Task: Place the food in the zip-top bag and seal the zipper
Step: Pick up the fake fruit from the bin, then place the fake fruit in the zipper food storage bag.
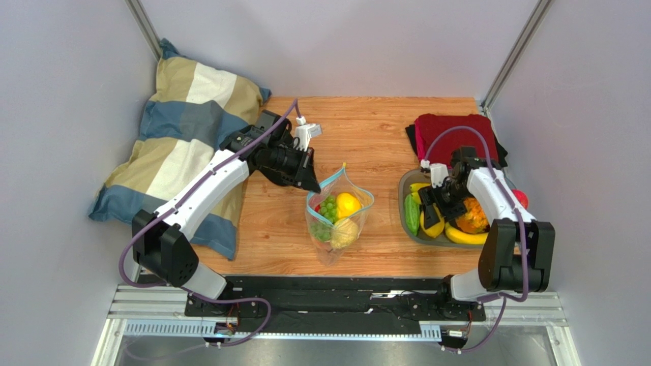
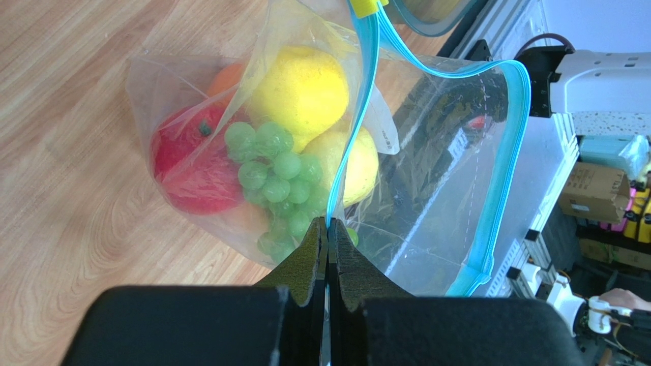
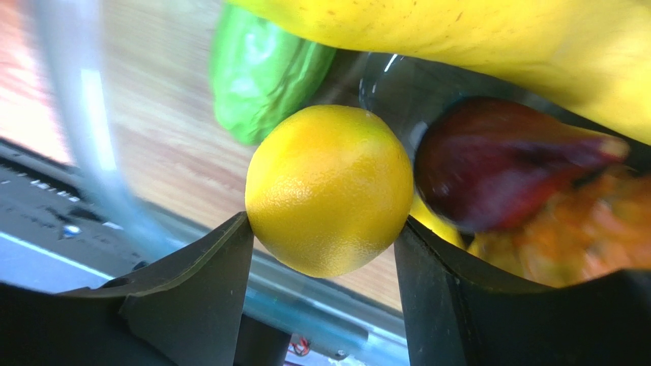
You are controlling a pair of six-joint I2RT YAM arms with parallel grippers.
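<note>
The clear zip-top bag (image 1: pixel 336 221) stands on the wooden table with its mouth held up. Inside it are a yellow pear (image 2: pixel 302 88), a red fruit (image 2: pixel 191 160) and green grapes (image 2: pixel 279 168). My left gripper (image 2: pixel 328 225) is shut on the light-blue zipper (image 2: pixel 353 145) at the near side of the mouth; the far side (image 2: pixel 510 152) bows away, so the mouth gapes. Over the grey tray (image 1: pixel 403 191), my right gripper (image 3: pixel 325 229) has both fingers (image 3: pixel 206 274) against an orange (image 3: pixel 328 187). Beside it lie a cucumber (image 3: pixel 260 76) and bananas (image 3: pixel 474 38).
A striped pillow (image 1: pixel 183 145) fills the back left of the table, under the left arm. A red cloth (image 1: pixel 455 130) lies behind the tray. A dark red fruit (image 3: pixel 504 160) and a bumpy orange thing sit close to the right finger in the tray.
</note>
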